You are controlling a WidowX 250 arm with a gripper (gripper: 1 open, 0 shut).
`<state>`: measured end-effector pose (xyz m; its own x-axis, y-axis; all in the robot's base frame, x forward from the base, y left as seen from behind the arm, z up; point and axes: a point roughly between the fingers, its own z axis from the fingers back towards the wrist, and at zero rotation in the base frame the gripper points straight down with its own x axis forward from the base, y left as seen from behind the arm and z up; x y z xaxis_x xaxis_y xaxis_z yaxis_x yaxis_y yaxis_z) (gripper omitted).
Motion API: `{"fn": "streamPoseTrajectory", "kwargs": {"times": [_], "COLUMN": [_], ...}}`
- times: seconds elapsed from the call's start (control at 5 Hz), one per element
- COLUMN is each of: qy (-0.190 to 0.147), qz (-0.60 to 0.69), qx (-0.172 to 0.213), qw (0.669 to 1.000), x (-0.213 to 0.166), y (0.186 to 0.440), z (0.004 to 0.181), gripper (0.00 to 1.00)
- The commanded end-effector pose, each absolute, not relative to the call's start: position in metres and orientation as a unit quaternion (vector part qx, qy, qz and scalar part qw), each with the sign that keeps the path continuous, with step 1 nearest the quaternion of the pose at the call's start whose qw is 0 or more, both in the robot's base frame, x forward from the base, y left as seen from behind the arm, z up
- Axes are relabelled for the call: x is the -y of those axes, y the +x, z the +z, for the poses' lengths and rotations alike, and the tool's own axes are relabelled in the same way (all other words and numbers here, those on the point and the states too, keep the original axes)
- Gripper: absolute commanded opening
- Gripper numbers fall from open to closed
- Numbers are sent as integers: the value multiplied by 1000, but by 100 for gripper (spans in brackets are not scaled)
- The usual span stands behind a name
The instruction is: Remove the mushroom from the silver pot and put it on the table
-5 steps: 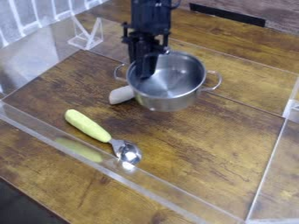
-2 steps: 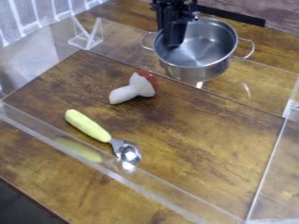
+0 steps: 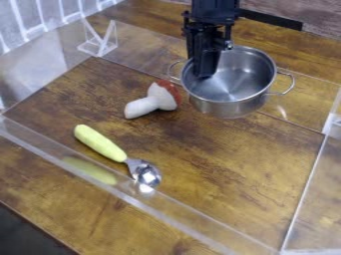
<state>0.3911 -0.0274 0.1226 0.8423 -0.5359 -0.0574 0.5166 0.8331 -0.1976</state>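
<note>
silver pot (image 3: pixel 237 85): no mushroom inside | mushroom (image 3: pixel 151 102): on table (image 3: pixel 226 164) | jaws: clamped on pot rim

There is only one view. The camera stands high at the near corner of the desk (image 3: pixel 226 159) and looks down across it at an angle, at middle distance, facing the arm (image 3: pixel 209 25) at the far side.

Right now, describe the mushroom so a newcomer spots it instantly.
Find the silver pot at the far side of the table. Just left of it, lying on its side on the wood, is the mushroom: cream stalk, reddish-brown cap. Unlike the yellow-handled spoon nearer the camera, it is short and stubby.
</note>
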Motion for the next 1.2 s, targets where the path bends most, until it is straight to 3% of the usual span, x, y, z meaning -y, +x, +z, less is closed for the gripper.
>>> {"fn": "streamPoseTrajectory", "kwargs": {"times": [0.0,1.0], "qy": [-79,-88], "qz": [-306,-380], "qx": [-28,-41], "qw": [948,920], "x": [37,45], "y": [393,408], "z": [146,131], "gripper": [0,0]}}
